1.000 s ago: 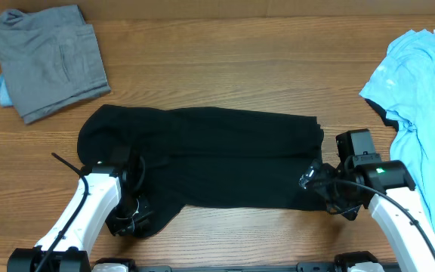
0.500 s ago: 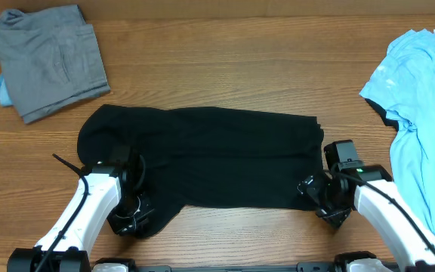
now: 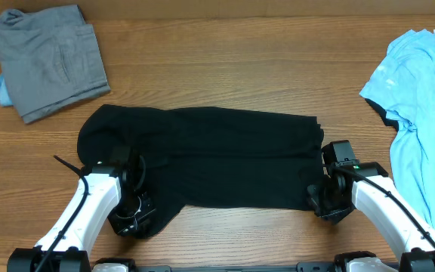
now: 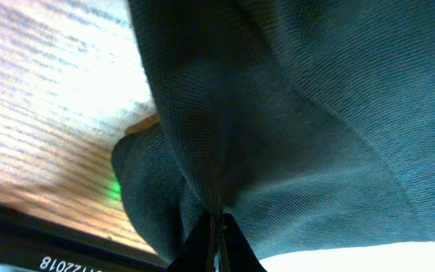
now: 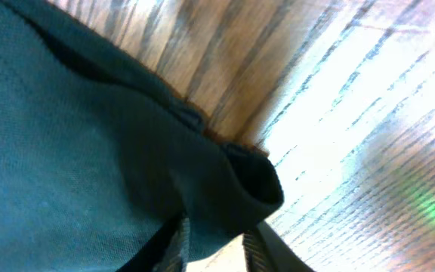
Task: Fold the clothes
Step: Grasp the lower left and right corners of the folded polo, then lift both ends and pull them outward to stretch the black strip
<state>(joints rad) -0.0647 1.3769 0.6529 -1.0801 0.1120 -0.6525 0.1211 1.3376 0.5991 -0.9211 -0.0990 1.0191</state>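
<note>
A black garment lies spread lengthwise across the middle of the wooden table. My left gripper sits at its near-left corner. In the left wrist view the left gripper is shut, with a pinched fold of the dark cloth rising from between its tips. My right gripper is at the near-right corner. In the right wrist view the right gripper has its fingers drawn in on a rolled edge of the cloth, which fills the gap between them.
A folded grey garment lies at the back left with a bit of light blue cloth under it. A light blue shirt is heaped along the right edge. Bare wood runs behind the black garment.
My right gripper came down onto the garment's near-right corner and its jaws closed from wide open onto the cloth. The left gripper tightened and stayed in place.
</note>
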